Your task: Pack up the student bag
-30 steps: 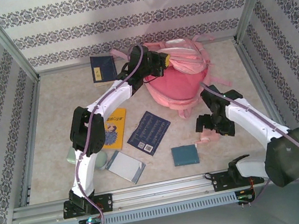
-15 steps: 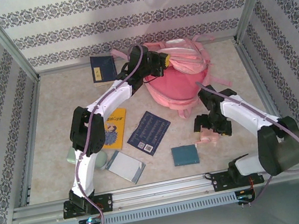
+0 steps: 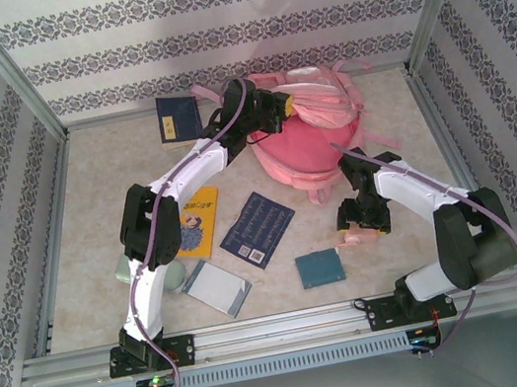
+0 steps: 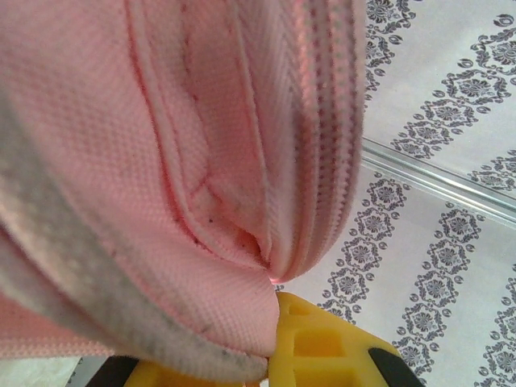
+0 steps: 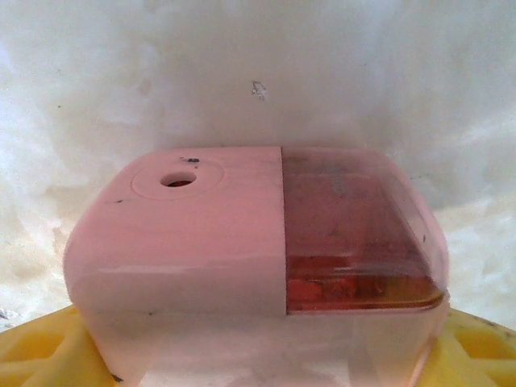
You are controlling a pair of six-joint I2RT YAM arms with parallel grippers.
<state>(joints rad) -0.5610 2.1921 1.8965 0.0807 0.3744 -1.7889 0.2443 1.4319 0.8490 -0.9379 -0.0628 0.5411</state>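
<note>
left arm stretched far | left pincer [image 3: 286,108] clamped on student bag [image 3: 316,151] | right pincer [image 3: 357,228] low, pointing down

The student bag [image 3: 315,143] is pink, one book [image 3: 198,222] yellow, walls [image 3: 212,41] grey-patterned white.

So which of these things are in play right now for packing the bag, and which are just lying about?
In play: bag, pinched by left gripper; pink sharpener, between fingers of right gripper.

Lying about, probably to pack later: blue book, yellow book, navy book, teal book, grey notebook.
</note>
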